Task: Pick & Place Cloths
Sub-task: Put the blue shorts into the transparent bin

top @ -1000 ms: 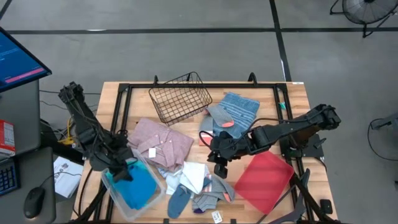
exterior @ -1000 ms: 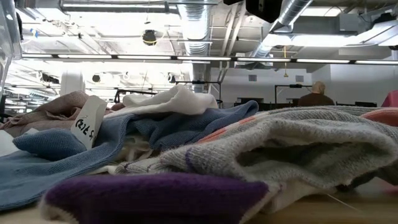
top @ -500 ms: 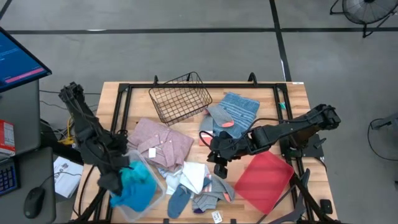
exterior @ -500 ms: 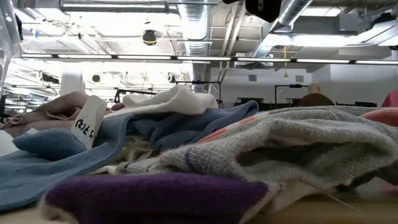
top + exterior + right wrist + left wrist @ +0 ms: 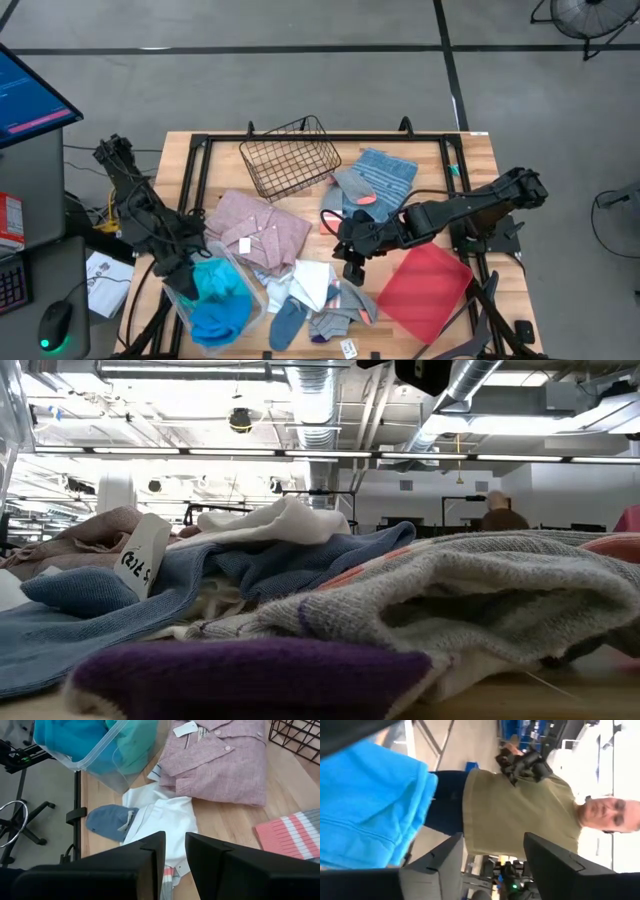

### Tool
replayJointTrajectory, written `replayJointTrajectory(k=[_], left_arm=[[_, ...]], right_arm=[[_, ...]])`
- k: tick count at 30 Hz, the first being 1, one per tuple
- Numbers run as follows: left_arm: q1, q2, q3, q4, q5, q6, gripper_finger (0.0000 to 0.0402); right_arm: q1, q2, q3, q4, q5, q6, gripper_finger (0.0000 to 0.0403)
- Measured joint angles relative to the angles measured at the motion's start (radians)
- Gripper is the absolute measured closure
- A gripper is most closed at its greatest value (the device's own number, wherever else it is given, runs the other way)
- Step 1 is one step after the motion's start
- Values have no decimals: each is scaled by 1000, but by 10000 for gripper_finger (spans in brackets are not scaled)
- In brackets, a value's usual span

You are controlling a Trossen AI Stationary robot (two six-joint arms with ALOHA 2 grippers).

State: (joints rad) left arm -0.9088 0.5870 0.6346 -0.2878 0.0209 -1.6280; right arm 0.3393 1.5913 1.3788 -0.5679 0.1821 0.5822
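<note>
At the lower left of the overhead view, the left gripper [image 5: 190, 283] hangs over the clear bin [image 5: 250, 297] beside a bright blue cloth [image 5: 218, 300], jaws spread. Right of centre, the right gripper [image 5: 350, 262], jaws slightly parted, hovers above the white cloth [image 5: 315, 283], near the pink shirt [image 5: 262, 230].

Bright even overhead strip lighting, soft shadows, blurred near cloths in low view

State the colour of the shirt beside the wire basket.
Dusty pink shirt, clearest in the right wrist view.
</note>
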Motion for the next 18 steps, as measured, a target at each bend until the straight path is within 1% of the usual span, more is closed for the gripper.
replayJointTrajectory(k=[2, 4, 6, 7, 9, 12, 14, 15, 18], left_arm=[[9, 37, 0, 8, 6, 0, 239], [22, 89, 0, 71, 16, -6, 272], [44, 151, 29, 143, 22, -17, 313], [55, 186, 61, 178, 24, -12, 337], [76, 246, 139, 186, 24, 18, 381], [98, 342, 287, 172, 24, 132, 398], [108, 405, 393, 84, 30, 209, 400], [111, 437, 446, 16, 44, 248, 401], [109, 534, 570, -242, 91, 337, 401]], right_arm=[[0, 0, 0, 0, 0, 8, 330], [0, 0, 0, -1, 0, 18, 330], [0, 0, 0, -4, 0, 21, 330], [0, 0, 0, -4, 0, 21, 330], [0, 0, 0, -3, 0, 21, 330], [-3, 0, 0, -3, 0, 21, 330], [-7, 0, 0, -3, 0, 21, 330], [-8, 0, 0, -3, 0, 21, 330], [-14, 0, 0, -4, 3, 21, 330]])
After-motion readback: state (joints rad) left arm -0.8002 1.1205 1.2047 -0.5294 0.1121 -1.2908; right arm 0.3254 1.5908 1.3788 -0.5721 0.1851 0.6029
